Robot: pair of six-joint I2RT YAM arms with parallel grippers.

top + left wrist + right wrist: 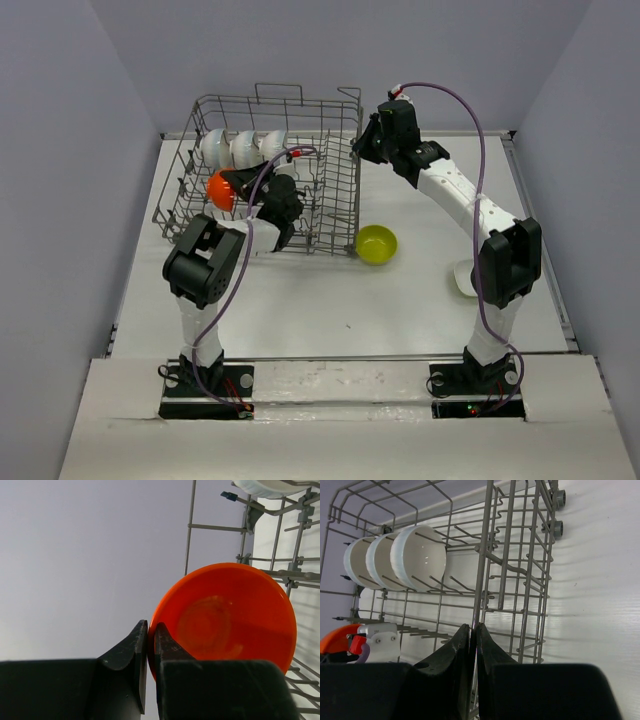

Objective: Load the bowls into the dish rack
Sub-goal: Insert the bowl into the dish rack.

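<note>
The grey wire dish rack (340, 200) stands at the back left of the table. Three white bowls (243, 148) stand on edge in its far row, also in the right wrist view (417, 557). My left gripper (238, 183) is inside the rack, shut on the rim of an orange bowl (221, 190). In the left wrist view the jaws (150, 630) pinch that rim, and the bowl (230, 615) stands on edge among the wires. My right gripper (358, 150) is at the rack's right wall, shut on the wall's top rail, which runs between its fingertips (472, 630).
A yellow-green bowl (376, 244) sits on the table just right of the rack's near corner. A white bowl (464, 277) lies at the right, partly hidden by the right arm. Grey walls enclose the table on three sides.
</note>
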